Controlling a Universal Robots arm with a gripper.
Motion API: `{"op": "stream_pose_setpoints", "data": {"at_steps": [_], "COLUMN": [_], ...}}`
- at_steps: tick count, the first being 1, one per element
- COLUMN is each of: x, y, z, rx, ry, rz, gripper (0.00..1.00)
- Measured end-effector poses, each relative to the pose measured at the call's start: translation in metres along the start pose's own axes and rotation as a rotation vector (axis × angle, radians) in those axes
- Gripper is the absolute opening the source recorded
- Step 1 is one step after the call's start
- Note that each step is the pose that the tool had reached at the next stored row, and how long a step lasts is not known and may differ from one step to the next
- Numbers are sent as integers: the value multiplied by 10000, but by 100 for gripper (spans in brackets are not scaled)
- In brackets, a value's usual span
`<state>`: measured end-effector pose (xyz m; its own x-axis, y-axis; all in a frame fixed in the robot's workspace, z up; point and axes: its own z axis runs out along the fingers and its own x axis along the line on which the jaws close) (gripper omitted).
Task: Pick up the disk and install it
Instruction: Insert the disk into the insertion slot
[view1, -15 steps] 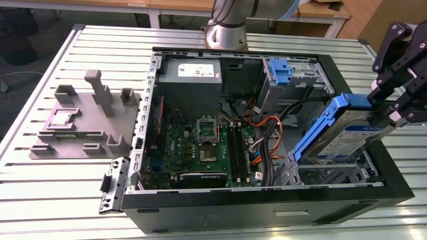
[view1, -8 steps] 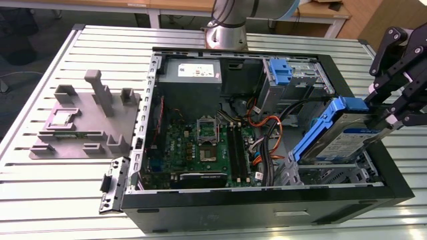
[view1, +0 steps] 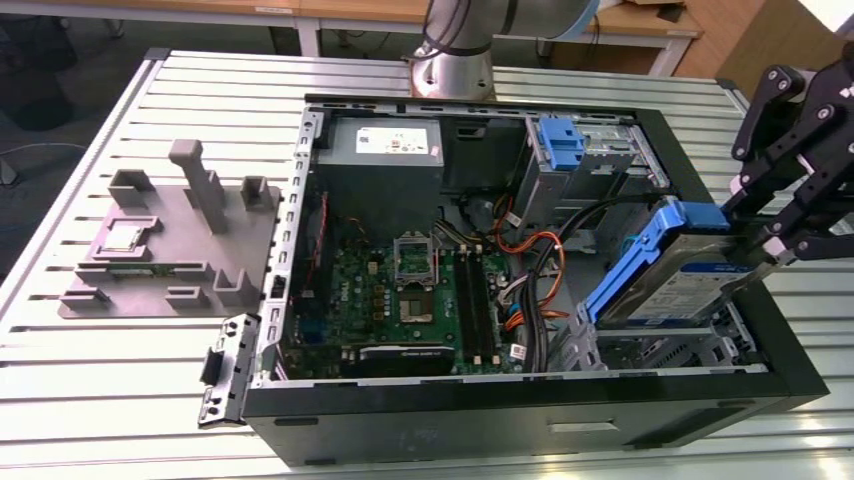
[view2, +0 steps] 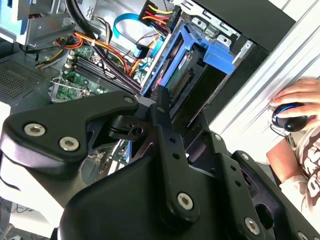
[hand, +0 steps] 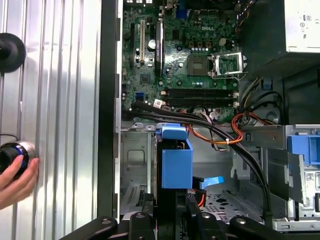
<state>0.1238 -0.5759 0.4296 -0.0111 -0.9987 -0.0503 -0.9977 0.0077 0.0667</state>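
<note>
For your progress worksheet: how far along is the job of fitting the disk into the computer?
Done: the disk is picked up, off the table. In hand: the hand grips it, tilted above the drive bay at the exterior view's right of the open computer case. Left: it is not yet seated in the bay.

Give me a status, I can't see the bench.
Claw shut on the disk, held tilted over the case's drive bay. Black and orange cables run close beside the bay.
</note>
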Motion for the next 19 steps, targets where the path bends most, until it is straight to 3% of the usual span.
{"op": "stream_pose_setpoints", "data": {"at_steps": [19], "x": [23], "y": [-23], "z": [344], "rx": [1], "ry": [1], "rz": [0], "gripper": [35]}}
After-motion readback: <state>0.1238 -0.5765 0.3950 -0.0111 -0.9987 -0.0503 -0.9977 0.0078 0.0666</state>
